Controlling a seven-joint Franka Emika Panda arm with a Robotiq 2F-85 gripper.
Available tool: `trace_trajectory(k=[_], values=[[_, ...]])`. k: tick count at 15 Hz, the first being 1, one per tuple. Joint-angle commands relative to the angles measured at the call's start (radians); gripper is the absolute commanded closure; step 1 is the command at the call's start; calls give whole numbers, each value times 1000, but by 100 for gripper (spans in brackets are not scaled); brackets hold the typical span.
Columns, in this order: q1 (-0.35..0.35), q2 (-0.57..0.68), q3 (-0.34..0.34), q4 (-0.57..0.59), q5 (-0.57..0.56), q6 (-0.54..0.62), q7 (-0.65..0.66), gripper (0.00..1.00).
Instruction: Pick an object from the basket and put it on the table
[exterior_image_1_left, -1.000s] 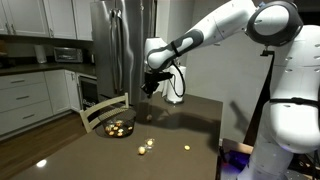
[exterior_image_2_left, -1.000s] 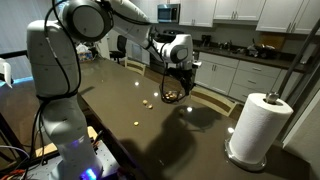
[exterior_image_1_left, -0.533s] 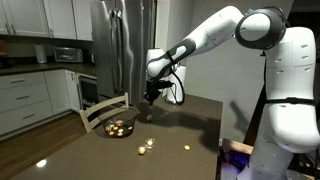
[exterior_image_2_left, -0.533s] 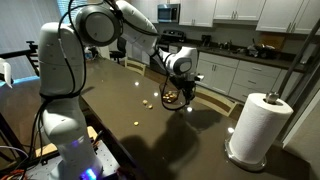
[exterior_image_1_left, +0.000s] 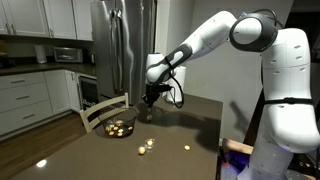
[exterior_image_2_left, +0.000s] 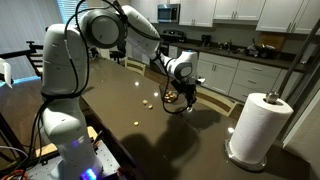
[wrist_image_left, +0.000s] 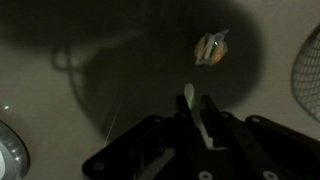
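The small dark round basket (exterior_image_1_left: 119, 129) sits on the dark brown table (exterior_image_1_left: 190, 125) and holds several yellowish pieces; it also shows behind the arm in an exterior view (exterior_image_2_left: 170, 97). My gripper (exterior_image_1_left: 150, 99) hangs just right of the basket, low over the table, and also shows in an exterior view (exterior_image_2_left: 186, 103). In the wrist view the jaws (wrist_image_left: 197, 108) are opening around a thin pale object (wrist_image_left: 191, 96). A small yellowish piece (wrist_image_left: 210, 48) lies on the table ahead of the jaws.
Small pieces lie loose on the table (exterior_image_1_left: 146, 147) (exterior_image_1_left: 185, 148). A paper towel roll (exterior_image_2_left: 260, 125) stands at one table end. A wooden chair (exterior_image_1_left: 100, 108) stands at the table by the basket. A steel fridge (exterior_image_1_left: 120, 45) and white cabinets stand behind.
The gripper has come down toward the table beside the basket, now opening around the pale object. The basket and loose pieces have not moved.
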Motion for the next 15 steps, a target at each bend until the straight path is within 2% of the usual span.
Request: trace_trajectory(k=[1, 8, 10, 15], values=[[11, -7, -9, -12, -15, 25, 32, 49], [21, -72, 27, -70, 10, 40, -27, 4], [22, -95, 43, -92, 17, 51, -44, 0], [25, -140, 68, -136, 27, 76, -67, 0]])
